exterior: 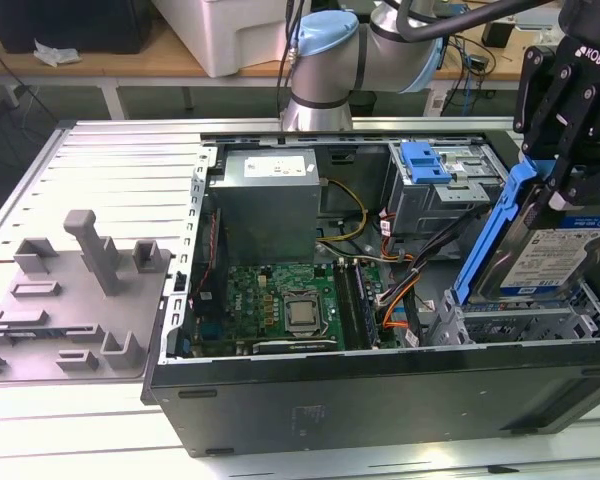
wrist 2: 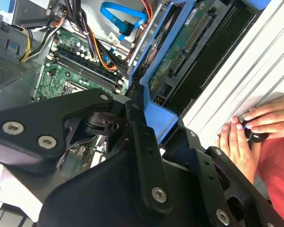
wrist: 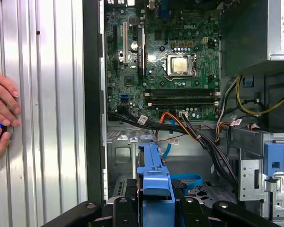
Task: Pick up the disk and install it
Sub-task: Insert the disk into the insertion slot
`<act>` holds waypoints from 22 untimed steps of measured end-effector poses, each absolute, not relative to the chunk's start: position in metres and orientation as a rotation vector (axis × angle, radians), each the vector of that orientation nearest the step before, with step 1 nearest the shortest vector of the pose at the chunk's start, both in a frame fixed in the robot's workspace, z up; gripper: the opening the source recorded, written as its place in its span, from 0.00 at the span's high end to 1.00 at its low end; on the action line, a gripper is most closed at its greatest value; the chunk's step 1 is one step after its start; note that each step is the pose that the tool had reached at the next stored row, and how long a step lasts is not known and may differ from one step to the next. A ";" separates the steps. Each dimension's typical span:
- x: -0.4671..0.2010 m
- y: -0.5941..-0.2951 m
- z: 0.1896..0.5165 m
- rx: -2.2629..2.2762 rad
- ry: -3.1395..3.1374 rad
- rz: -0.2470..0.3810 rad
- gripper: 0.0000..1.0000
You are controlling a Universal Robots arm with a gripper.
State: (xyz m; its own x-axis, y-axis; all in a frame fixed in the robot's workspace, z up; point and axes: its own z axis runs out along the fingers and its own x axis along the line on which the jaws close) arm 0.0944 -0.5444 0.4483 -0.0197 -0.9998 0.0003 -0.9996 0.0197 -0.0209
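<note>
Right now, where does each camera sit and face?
Exterior view: off the arm, above the open computer case, looking down into it; shows the arm and the hand gripping the disk, tilted over a drive bay.
Second wrist view: on the wrist, looking past the hand at the disk's circuit-board side.
First wrist view: on the wrist, looking past the disk's blue rail onto the motherboard.
Shared: both wrist views show the motherboard and a person's fingers on the ribbed table beside the case.

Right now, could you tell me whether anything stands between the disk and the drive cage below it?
Nothing visible does: the gripper holds the disk tilted, its lower end at the drive cage; cables run beside it.
</note>
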 end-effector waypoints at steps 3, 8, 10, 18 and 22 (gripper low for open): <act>0.094 -0.544 0.448 -2.186 2.236 -0.024 0.63; 0.094 -0.544 0.448 -2.189 2.233 -0.024 0.63; 0.094 -0.544 0.448 -2.190 2.233 -0.024 0.63; 0.094 -0.544 0.447 -2.189 2.233 -0.024 0.63; 0.094 -0.544 0.445 -2.190 2.233 -0.024 0.63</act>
